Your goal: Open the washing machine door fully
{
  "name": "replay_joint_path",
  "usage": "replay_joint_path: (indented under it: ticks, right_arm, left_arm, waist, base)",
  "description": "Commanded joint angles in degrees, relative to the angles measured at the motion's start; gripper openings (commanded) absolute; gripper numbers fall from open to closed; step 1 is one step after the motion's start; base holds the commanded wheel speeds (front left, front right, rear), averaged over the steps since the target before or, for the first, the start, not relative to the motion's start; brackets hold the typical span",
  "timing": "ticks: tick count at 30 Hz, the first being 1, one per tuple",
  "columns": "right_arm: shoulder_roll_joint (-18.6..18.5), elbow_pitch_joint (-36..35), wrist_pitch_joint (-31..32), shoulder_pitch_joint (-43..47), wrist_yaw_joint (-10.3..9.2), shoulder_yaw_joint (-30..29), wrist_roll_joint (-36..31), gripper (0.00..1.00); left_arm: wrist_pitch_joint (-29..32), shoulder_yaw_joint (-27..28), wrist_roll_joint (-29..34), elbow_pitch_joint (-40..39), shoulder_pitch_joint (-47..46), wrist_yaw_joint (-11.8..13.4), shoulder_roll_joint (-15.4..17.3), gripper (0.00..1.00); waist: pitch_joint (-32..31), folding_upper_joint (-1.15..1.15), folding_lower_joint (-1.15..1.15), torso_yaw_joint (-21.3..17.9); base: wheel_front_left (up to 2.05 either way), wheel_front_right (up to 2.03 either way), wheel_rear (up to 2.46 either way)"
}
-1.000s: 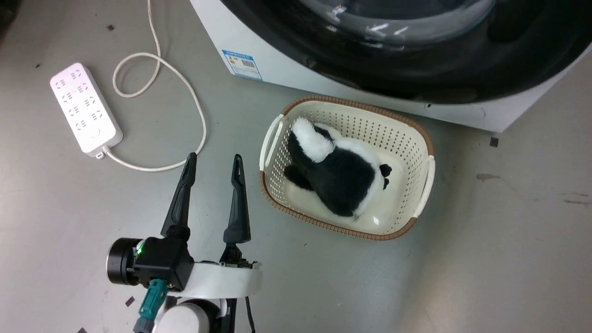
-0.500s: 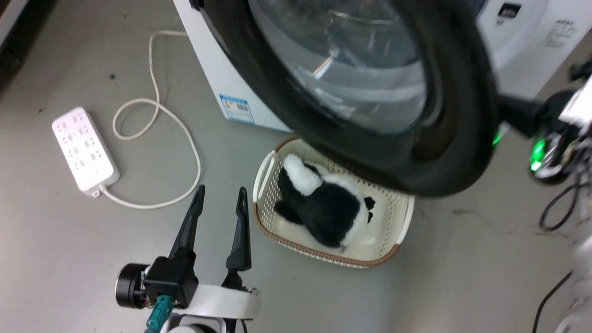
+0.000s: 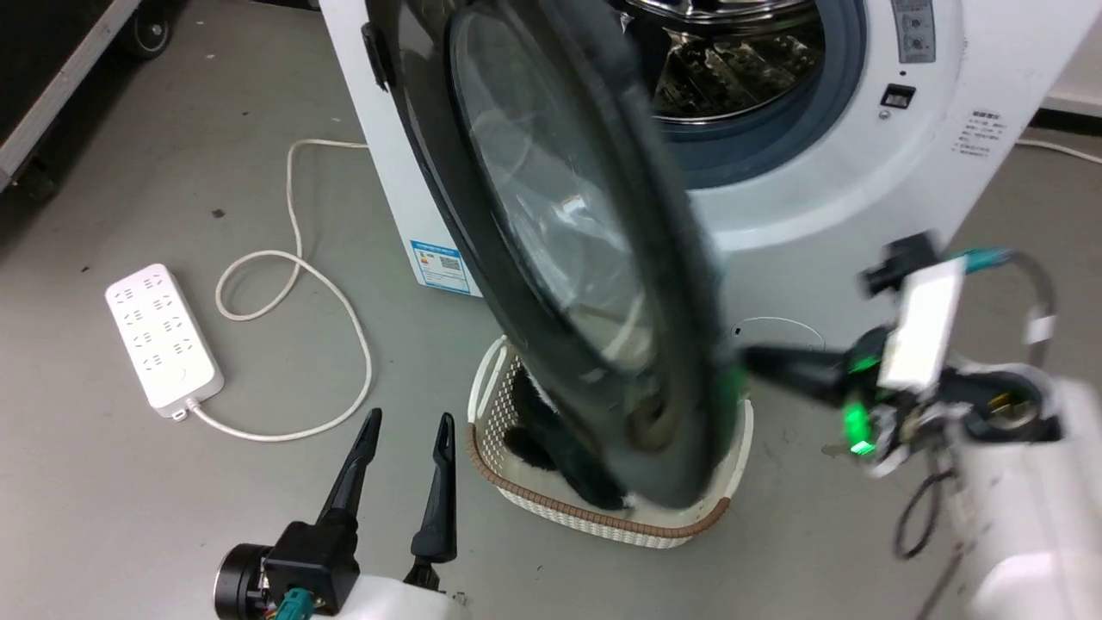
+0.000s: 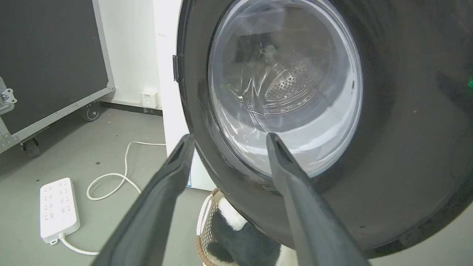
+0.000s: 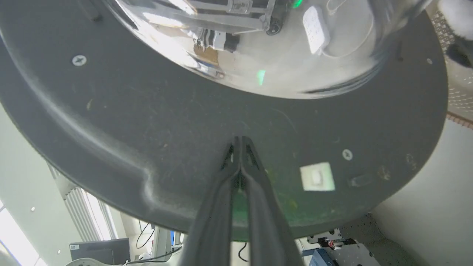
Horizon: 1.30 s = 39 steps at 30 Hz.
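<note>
The washing machine door (image 3: 551,215) stands partly open. It is hinged on the left side of the white washing machine (image 3: 818,198) and juts out toward the robot, almost edge-on in the head view. Behind it the steel drum (image 3: 732,69) and its grey rubber ring (image 3: 775,138) are uncovered.

The right pincer (image 5: 240,139) has its two fingers pressed together with nothing between them. Its tips lie against the door's dull inner face, below the bulging glass and near the free rim.

The left pincer (image 3: 409,418) hangs low on the outer side of the door with its fingers apart and empty, clear of the glossy black ring.

A cream basket (image 3: 603,521) with a brown rim sits on the floor directly under the door's lower edge. A black-and-white plush toy (image 4: 236,240) lies in it, mostly hidden by the door in the head view.

Further left on the floor lie a white power strip (image 3: 162,337) and its looping cable (image 3: 344,310), well apart from the door. A black wheeled case (image 4: 48,62) stands beyond them.
</note>
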Motion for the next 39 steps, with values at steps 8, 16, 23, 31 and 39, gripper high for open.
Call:
replay_joint_path:
  ticks: [8, 16, 23, 31, 39]
  right_arm:
    - [0.5, -4.4, -7.6, 6.4, 0.05, 16.7, 8.9, 0.00]
    - [0.3, -7.7, -14.5, 8.0, 0.05, 18.8, 6.2, 1.00]
    - [-5.0, -19.9, -29.2, 13.3, 0.05, 15.6, -7.8, 1.00]
    - [-13.3, -32.2, -55.0, 22.3, 0.05, 16.2, -31.0, 1.00]
    - [-10.3, -33.0, -75.8, 33.0, 0.05, 10.6, -57.4, 1.00]
  left_arm:
    - [-0.3, -0.3, -0.5, 0.9, 0.9, -1.5, 0.1, 1.00]
    - [-0.3, 0.8, -1.0, 0.4, 1.0, -2.2, 0.1, 1.00]
    - [-0.3, 2.7, -2.9, 1.0, 2.1, -2.3, 0.1, 1.00]
    - [-0.3, 7.1, -5.7, 1.0, 3.0, -3.5, 0.1, 1.00]
    - [-0.3, 9.7, -5.1, 1.2, 4.1, -5.4, 0.1, 1.00]
  waist:
    - [-0.7, 0.00, 0.02, 1.3]
    - [-0.9, 0.00, 0.02, 0.5]
    - [-4.0, 0.00, 0.02, -1.8]
    - [-6.5, 0.00, 0.02, -5.4]
    - [-7.5, 0.00, 0.02, -8.4]
  base:
    - [0.00, 0.00, 0.00]
    - [0.00, 0.00, 0.00]
    - [0.00, 0.00, 0.00]
    - [0.00, 0.00, 0.00]
    - [0.00, 0.00, 0.00]
